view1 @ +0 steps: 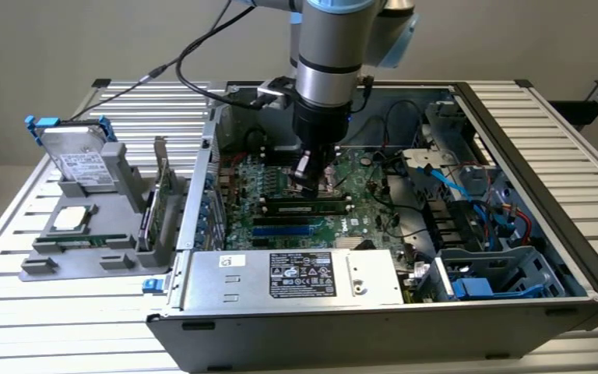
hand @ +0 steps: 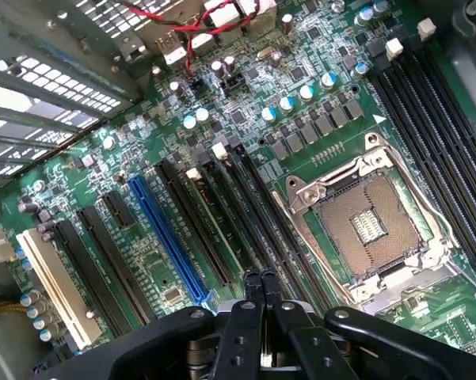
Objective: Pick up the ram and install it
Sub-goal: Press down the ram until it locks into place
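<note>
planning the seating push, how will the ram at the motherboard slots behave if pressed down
The ram looks thin and flat, so probably light and fairly stiff lengthwise. Being long and narrow, it may tilt if pressed at one end. As a bare circuit board, it is likely fragile under uneven force.

Your arm [view1: 332,39] is a thick silver-grey cylinder with a pale blue cap at its joint and a black wrist section below. Black cables [view1: 200,47] loop off its side. Your gripper [hand: 260,279] is matte black, with two slim fingers [hand: 252,297], rounded linkage arms and small screw heads.
</note>
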{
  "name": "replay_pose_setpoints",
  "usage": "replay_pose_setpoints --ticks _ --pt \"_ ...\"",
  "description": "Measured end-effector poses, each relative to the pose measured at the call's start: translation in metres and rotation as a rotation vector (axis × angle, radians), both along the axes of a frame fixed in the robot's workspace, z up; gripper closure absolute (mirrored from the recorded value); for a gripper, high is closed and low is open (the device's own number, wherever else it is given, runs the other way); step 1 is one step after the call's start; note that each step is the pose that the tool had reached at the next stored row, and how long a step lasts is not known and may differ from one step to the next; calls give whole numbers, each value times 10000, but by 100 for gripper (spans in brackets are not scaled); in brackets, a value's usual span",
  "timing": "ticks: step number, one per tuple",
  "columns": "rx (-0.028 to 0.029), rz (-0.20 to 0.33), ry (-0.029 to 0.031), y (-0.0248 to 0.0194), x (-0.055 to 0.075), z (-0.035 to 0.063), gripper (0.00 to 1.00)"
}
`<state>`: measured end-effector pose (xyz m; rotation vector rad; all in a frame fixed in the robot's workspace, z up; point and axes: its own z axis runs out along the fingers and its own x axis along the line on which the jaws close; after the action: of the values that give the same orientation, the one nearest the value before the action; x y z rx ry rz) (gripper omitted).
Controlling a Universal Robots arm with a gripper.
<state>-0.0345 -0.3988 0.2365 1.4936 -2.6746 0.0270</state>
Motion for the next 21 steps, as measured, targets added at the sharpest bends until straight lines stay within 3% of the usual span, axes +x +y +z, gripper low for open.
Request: replay_pose_setpoints --ticks 2,21 --pt "-9 -743 -16 0 0 -16 90" --pt "-33 -3394 -41 0 0 -44 90"
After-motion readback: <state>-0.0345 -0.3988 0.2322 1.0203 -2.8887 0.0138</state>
